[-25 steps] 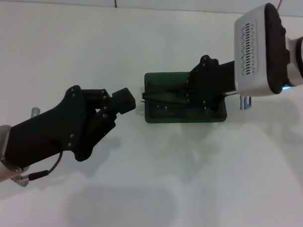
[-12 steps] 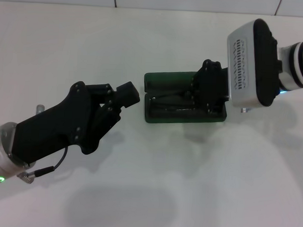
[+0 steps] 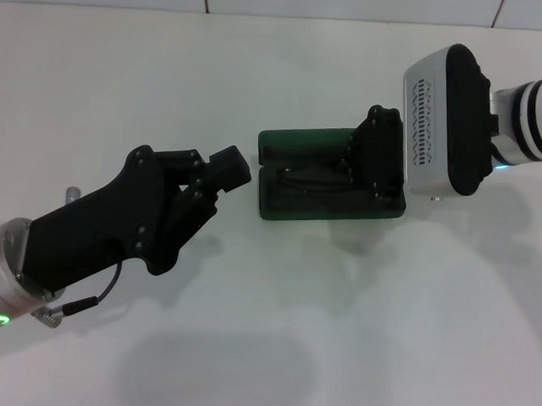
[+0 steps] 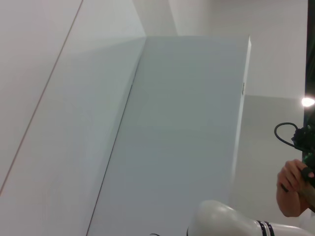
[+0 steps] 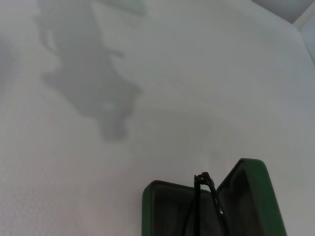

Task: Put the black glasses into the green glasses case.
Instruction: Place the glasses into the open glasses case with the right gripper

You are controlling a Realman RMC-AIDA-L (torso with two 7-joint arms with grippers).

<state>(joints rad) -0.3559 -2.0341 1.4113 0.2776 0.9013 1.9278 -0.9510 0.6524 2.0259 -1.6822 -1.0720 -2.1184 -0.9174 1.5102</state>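
Hovering over the open case [image 3: 293,208] (glasses [image 3: 309,177] inside), right gripper [image 3: 366,166], finger state untellable; left gripper [image 3: 220,176] at nine o'clock, shut, empty.

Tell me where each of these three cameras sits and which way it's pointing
Head view: high on the robot, looking down at the white table; shows both arms, left end effector and right end effector at the green glasses case.
Left wrist view: faces away toward walls; shows a white arm segment.
Right wrist view: looks along the table; no own fingers visible.
Head and right wrist views share the open case and black glasses.
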